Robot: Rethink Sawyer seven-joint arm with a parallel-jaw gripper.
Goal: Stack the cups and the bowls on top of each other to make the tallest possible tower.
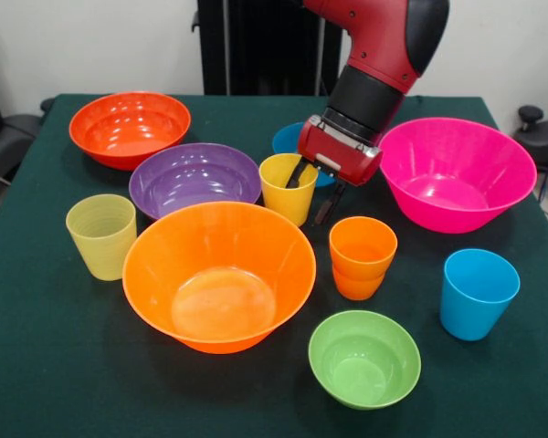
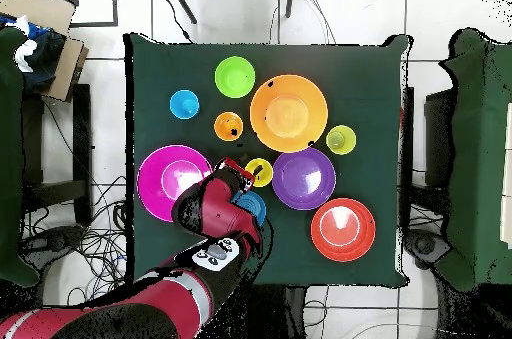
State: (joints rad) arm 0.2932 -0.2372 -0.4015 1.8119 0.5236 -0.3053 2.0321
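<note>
My gripper (image 1: 312, 190) is open and straddles the right rim of the yellow cup (image 1: 283, 196), one finger inside and one outside; it also shows in the overhead view (image 2: 243, 170). The cup stands upright on the table. The small blue bowl (image 1: 288, 139) is behind it, mostly hidden by the gripper. The large orange bowl (image 1: 219, 274) is in front, the purple bowl (image 1: 194, 178) to the left and the hot pink bowl (image 1: 452, 173) to the right. Only the two orange cups are stacked.
The orange cups (image 1: 361, 257), the sky blue cup (image 1: 477, 292) and the lime green bowl (image 1: 363, 358) stand near the front right. The ribbed pale cup (image 1: 100, 235) stands at the left and the red-orange bowl (image 1: 128, 128) at the far left. The table is dark green (image 1: 55, 365).
</note>
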